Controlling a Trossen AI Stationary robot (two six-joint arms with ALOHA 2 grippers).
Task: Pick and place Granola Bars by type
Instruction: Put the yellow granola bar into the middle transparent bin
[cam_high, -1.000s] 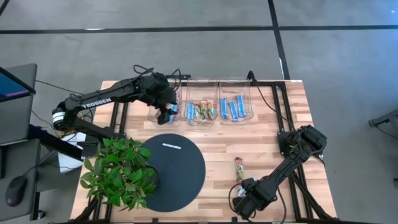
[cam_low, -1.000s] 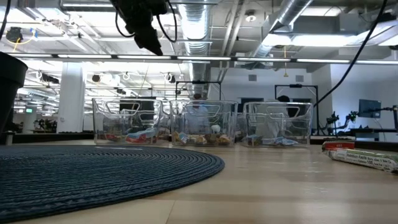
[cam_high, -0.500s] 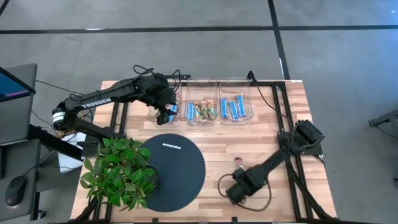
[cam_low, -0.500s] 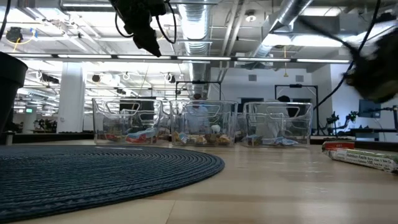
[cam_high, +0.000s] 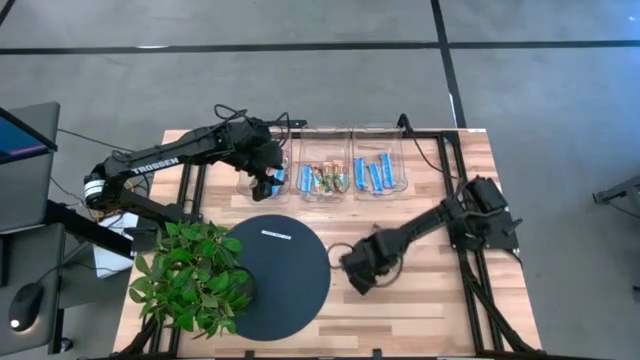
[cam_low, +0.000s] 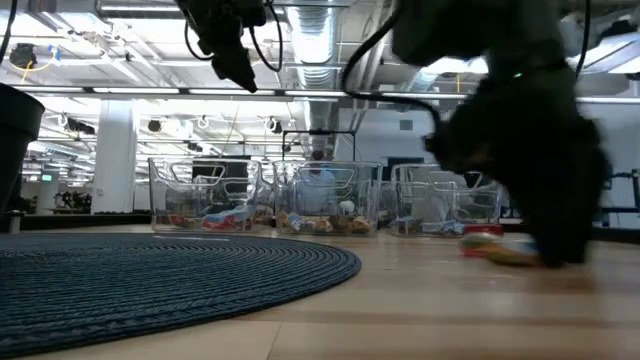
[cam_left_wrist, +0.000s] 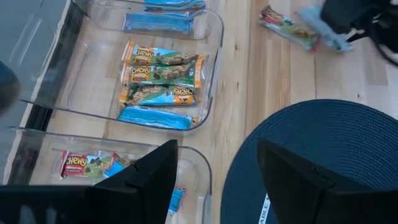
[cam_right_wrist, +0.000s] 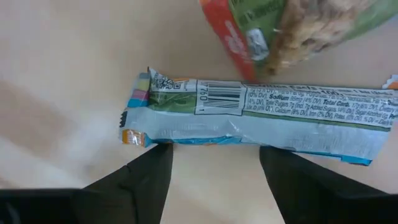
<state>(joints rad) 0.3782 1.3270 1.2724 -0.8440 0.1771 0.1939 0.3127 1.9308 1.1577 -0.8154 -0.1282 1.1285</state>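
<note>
Right wrist view, right claw (cam_right_wrist: 214, 168) open, over silvery bar (cam_right_wrist: 261, 118)

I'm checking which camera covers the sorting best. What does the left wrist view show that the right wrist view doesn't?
Only the left wrist view shows the clear bins holding sorted granola bars, the dark round mat and the right arm. Only the right wrist view shows, close up, the printed back of a silvery bar and a green-and-red bar lying beside it. Both show bare wooden table, loose bars and open jaws.
</note>
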